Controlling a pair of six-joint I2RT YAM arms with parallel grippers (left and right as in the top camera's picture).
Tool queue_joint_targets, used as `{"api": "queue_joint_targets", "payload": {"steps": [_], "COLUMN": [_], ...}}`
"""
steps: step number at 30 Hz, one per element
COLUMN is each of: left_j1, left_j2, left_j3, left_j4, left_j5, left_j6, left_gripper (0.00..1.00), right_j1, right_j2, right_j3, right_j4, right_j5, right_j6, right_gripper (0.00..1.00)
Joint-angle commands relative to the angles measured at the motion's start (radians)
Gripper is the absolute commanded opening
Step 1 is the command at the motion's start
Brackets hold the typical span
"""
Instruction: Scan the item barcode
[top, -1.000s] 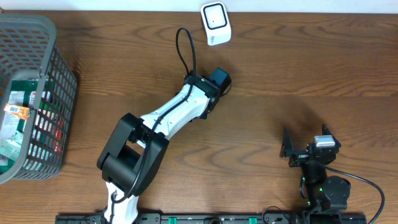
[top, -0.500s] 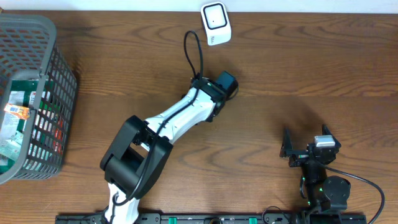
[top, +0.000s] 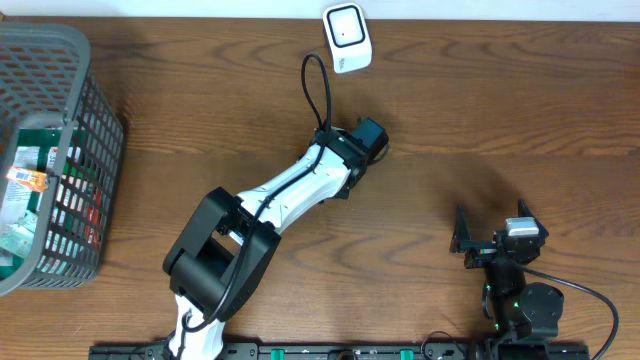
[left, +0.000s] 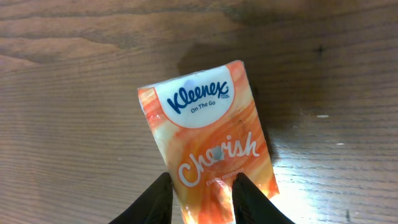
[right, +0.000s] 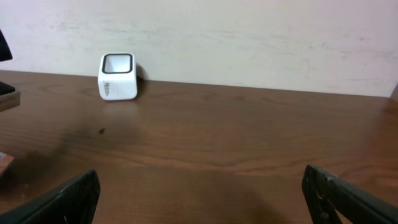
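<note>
The pack, an orange Kleenex tissue pack, lies flat on the desk, printed face up, under the left hand. That hand's fingers stand a little apart, over the pack's near end; whether they pinch it I cannot tell. From overhead the hand hides the pack, with the white scanner near it, toward the desk's far edge. The right hand is spread wide and holds nothing. A grey basket of goods sits at the far left.
</note>
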Motion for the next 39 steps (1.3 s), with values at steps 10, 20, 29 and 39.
{"api": "queue_joint_targets", "payload": {"steps": [10, 20, 29, 39], "left_j1": [0.282, 0.473, 0.470, 0.506], "left_j2": [-0.019, -0.010, -0.009, -0.220], "left_j3": [0.062, -0.062, -0.256, -0.089], "left_j4": [0.007, 0.060, 0.328, 0.017], "left_j5": [0.632, 0.934, 1.004, 0.643], "left_j6": [0.044, 0.243, 0.214, 0.212], "left_gripper": [0.39, 0.39, 0.07, 0.07], "right_j1": [-0.003, -0.003, -0.003, -0.003], "right_j2": [-0.005, -0.005, -0.005, -0.005], "right_j3": [-0.001, -0.001, -0.001, -0.001], "right_j4": [-0.004, -0.004, -0.004, -0.004], "right_j5": [0.002, 0.002, 0.002, 0.002], "right_j6": [0.012, 0.012, 0.012, 0.012], "right_gripper": [0.99, 0.99, 0.99, 0.99]}}
